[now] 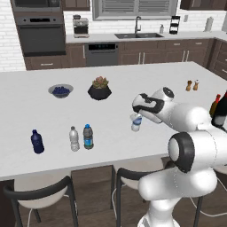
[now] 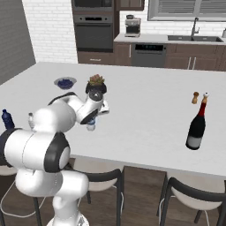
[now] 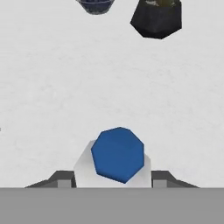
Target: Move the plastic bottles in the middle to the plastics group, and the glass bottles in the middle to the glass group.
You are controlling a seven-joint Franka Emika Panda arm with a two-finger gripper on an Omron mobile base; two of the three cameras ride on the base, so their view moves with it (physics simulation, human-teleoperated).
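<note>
My gripper (image 1: pixel 136 119) is shut on a small clear plastic bottle (image 1: pixel 136 124) with a blue label, held upright low over the middle of the counter. From the hand view the bottle (image 3: pixel 118 154) is a blue top on a pale body between the fingertips (image 3: pixel 159 178). At the left stand the navy bottle (image 1: pixel 37 142), the white-labelled clear bottle (image 1: pixel 74 138) and, right beside it, the blue-capped water bottle (image 1: pixel 88 136). The dark glass bottle (image 1: pixel 220 111) stands at the far right next to the slim red-brown bottle (image 1: pixel 215 105); it also appears in the right base view (image 2: pixel 196 128).
A dark potted plant (image 1: pixel 99 88) and a bowl of blueberries (image 1: pixel 60 91) sit behind the held bottle. Salt and pepper shakers (image 1: pixel 192 85) stand at the back right. Stools (image 1: pixel 40 190) line the near counter edge (image 1: pixel 88 165).
</note>
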